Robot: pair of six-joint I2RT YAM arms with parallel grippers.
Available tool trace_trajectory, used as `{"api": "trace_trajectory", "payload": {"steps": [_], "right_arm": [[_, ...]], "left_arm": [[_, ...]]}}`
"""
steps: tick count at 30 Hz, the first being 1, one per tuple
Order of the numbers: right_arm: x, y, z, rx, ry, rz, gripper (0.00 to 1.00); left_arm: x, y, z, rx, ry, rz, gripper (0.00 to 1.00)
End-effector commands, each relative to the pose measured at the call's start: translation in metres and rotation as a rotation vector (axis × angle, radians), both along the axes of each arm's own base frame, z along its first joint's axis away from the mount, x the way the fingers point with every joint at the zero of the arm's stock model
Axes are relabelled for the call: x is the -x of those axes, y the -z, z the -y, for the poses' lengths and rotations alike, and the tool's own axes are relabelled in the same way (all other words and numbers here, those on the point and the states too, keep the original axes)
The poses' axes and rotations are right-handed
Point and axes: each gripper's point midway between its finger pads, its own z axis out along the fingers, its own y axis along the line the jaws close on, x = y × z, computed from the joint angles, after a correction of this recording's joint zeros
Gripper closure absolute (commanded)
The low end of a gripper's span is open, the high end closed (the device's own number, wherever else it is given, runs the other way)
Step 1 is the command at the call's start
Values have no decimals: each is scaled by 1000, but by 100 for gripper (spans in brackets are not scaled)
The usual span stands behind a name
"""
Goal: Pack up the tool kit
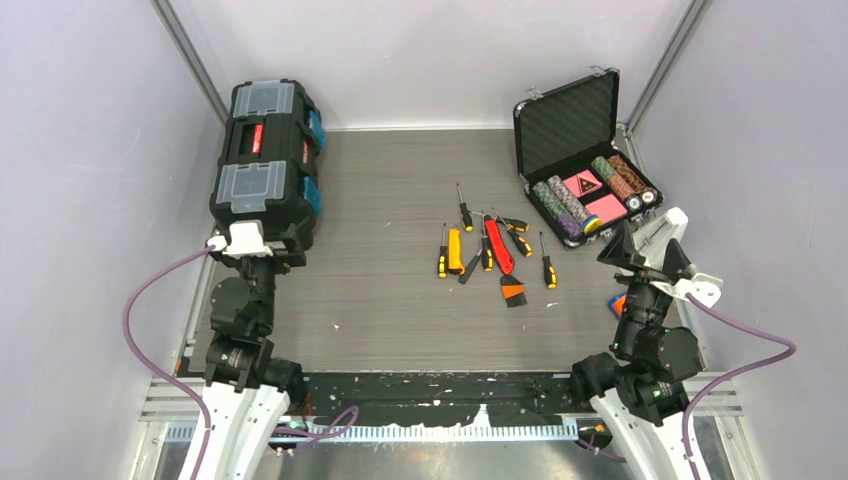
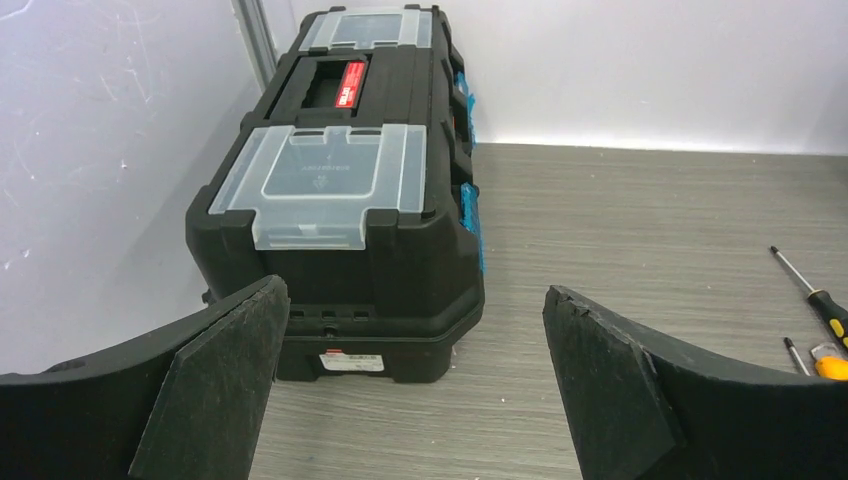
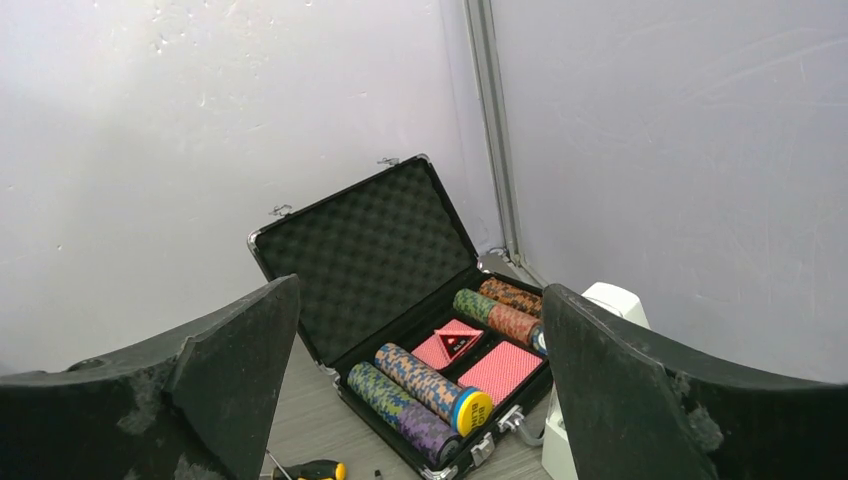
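Note:
The tool kit's black toolbox [image 1: 265, 165] stands closed at the back left, with clear-lidded top compartments, a red handle and blue latches on its right side. In the left wrist view the toolbox [image 2: 340, 200] fills the middle. My left gripper [image 2: 415, 290] is open just short of its near end, nothing between the fingers. Several hand tools [image 1: 490, 250] lie loose mid-table: yellow-and-black screwdrivers, a red-handled tool [image 1: 498, 245] and a small orange-and-black one [image 1: 513, 293]. My right gripper [image 1: 648, 250] is open at the right, raised and empty.
An open foam-lined case of poker chips [image 1: 585, 170] sits at the back right, straight ahead of my right gripper [image 3: 422, 290]; a white block [image 3: 590, 390] stands beside the case [image 3: 400, 270]. Walls close in on three sides. A screwdriver [image 2: 812, 292] lies right of the left fingers.

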Motion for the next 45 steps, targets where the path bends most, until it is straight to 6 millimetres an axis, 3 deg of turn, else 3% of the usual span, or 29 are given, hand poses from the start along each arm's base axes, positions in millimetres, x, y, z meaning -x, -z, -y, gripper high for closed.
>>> {"api": "trace_trajectory", "payload": {"steps": [1,6,13,16,17,19,22,23,24,27,29,35,39,45], "right_arm": [[10,-10,6,-35,14,55,5],[11,-6,9,-56,29,59,5],[7,-5,3,-42,-1,51,5],[6,-6,-4,-32,-38,57,5],[5,-6,-5,-30,-46,59,5],[5,-6,-7,-25,-54,56,5],[6,-6,-8,-17,-59,55,5],[5,-6,-8,-14,-63,55,5],[5,-6,-9,-12,-65,55,5],[3,-6,-14,0,-87,53,5],[2,-5,-16,6,-97,48,5],[0,-4,-17,16,-101,39,5],[-1,-3,-18,20,-101,30,5],[-4,-2,-19,26,-102,20,5]], "left_arm": [[1,-17,1,11,6,44,0],[-10,-17,9,31,30,-31,0],[-48,-28,18,5,32,-273,0],[-73,-39,17,4,5,-351,0],[-86,-35,17,12,0,-390,0],[-107,-51,13,65,1,-391,0],[-143,-57,3,100,-17,-418,0],[-159,-49,-1,109,-31,-448,0],[-171,-58,-5,124,-41,-438,0],[-203,-48,-11,156,-51,-480,0],[-221,-40,-30,180,-85,-502,1],[-270,-1,-52,273,-108,-591,0],[-290,30,-69,298,-149,-680,0],[-305,49,-71,314,-132,-712,0]]}}
